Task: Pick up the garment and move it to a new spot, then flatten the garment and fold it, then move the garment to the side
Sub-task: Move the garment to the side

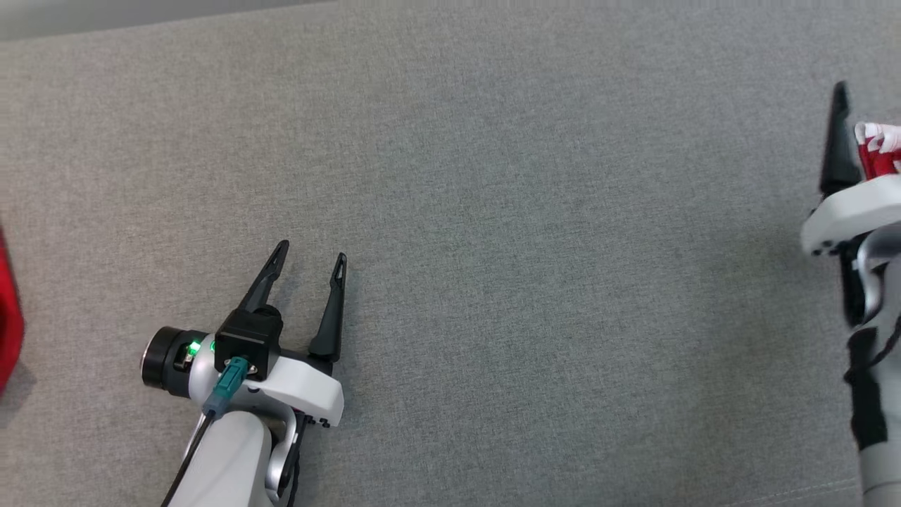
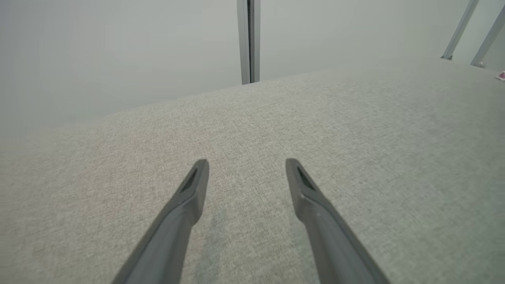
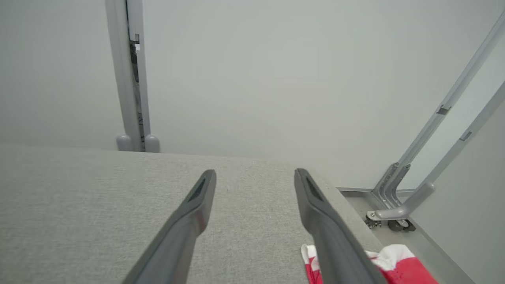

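Garment (image 3: 402, 268): red-and-white, bunched, lay at right edge of table (image 1: 493, 211), just beside right gripper (image 3: 255, 171) | right gripper: fingers spread, nothing between them | left gripper (image 1: 312, 251): spread, empty, hung over bare table, near left | red item (image 1: 8, 317): at left edge, kind unclear

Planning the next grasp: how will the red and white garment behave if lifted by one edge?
Probably floppy: the garment lies bunched in soft folds, so it should drape and sag from the grip. Likely light, as it looks like thin cloth. Pushed, it may bunch up rather than slide, since the grey surface looks textured.
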Controlling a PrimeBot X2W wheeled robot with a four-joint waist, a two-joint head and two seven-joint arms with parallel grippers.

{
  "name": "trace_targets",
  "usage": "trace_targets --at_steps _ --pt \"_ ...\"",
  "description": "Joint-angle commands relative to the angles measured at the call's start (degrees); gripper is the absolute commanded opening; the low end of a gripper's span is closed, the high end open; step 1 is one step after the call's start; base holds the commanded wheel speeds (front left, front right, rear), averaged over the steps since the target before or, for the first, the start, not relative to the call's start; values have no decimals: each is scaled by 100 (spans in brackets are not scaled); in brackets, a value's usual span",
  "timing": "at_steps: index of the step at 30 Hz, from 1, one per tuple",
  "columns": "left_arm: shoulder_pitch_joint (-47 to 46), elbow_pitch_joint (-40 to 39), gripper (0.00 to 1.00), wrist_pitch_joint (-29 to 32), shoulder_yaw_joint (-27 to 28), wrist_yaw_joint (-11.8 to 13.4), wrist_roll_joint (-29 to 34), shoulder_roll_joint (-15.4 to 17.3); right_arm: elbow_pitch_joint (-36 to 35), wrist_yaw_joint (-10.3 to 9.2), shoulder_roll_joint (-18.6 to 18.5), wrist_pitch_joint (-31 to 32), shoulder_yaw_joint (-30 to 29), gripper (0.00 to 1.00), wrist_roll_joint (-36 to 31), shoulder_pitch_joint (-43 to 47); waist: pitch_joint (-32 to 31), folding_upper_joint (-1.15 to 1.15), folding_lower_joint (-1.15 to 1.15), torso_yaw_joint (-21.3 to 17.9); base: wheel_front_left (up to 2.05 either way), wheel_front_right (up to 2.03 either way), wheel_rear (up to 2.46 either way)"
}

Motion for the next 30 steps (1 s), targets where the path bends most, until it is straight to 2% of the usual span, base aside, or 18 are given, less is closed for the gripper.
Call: trace_targets --at_steps 1,6,12,19,30 --pt "75 -10 100 -1 38 46 -36 -6 -203 -1 94 -25 151 100 117 237 -167 0 0 57 0 0 0" --pt "217 35 100 0 74 63 -119 -44 -781 -1 395 -15 580 100 530 1066 -475 0 0 241 0 0 0" --pt "464 127 100 -1 185 125 -197 -76 -1120 -1 525 -14 871 100 870 1899 -869 0 0 464 0 0 0" --pt "833 204 100 -1 396 193 -280 -93 -1298 -1 532 -15 1211 100 1404 2649 -1333 0 0 634 0 0 0" --pt "1318 275 100 -1 725 244 -325 -97 -1552 -1 530 -15 1403 100 1716 3250 -1982 0 0 757 0 0 0"
